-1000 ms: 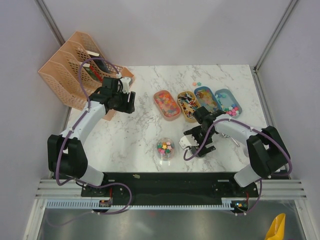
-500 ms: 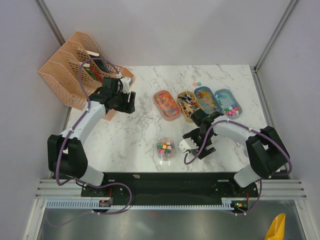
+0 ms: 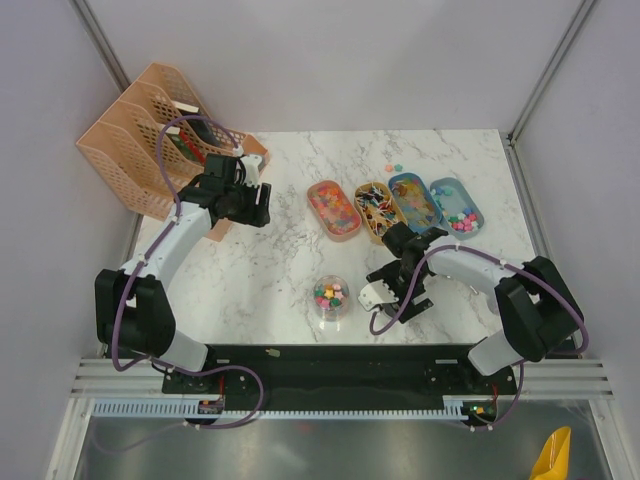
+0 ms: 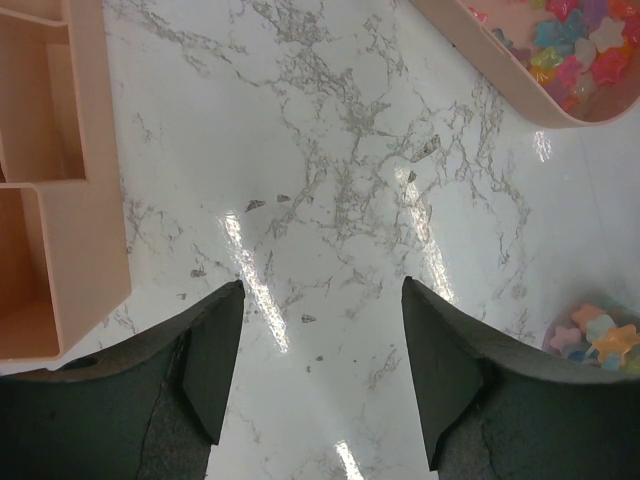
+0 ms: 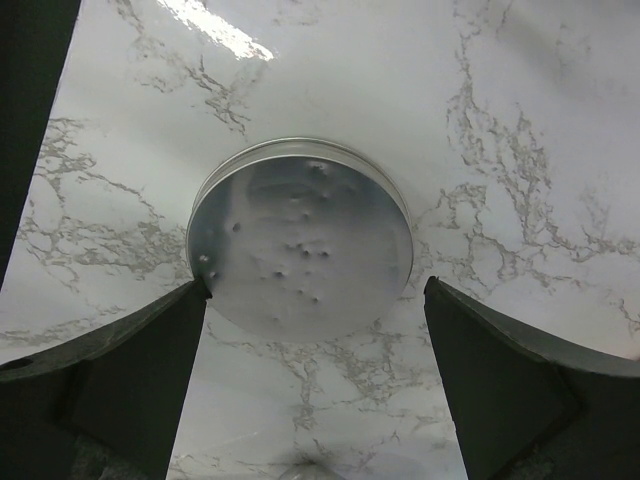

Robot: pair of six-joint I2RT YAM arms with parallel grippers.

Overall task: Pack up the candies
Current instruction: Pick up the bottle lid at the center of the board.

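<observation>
Two agape over glossy marble table [image 4: 330, 150]: left tool [image 4: 320, 300], & right tool [image 5: 315, 290] straddling round dimpled grey lid [image 5: 300, 235].

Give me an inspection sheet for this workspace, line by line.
Surface: marble table, glossy.
Job's things: candies fill four oval trays; more in the clear jar; grey round lid lies flat on the table.
Clutter: few stray candies beyond the trays; peach file rack at the far left.
Grippers: left gripper open over bare marble; right gripper open, straddling the lid.
Cables: purple cables loop along both arms.
Surroundings: grey walls; yellow object below the near edge.
</observation>
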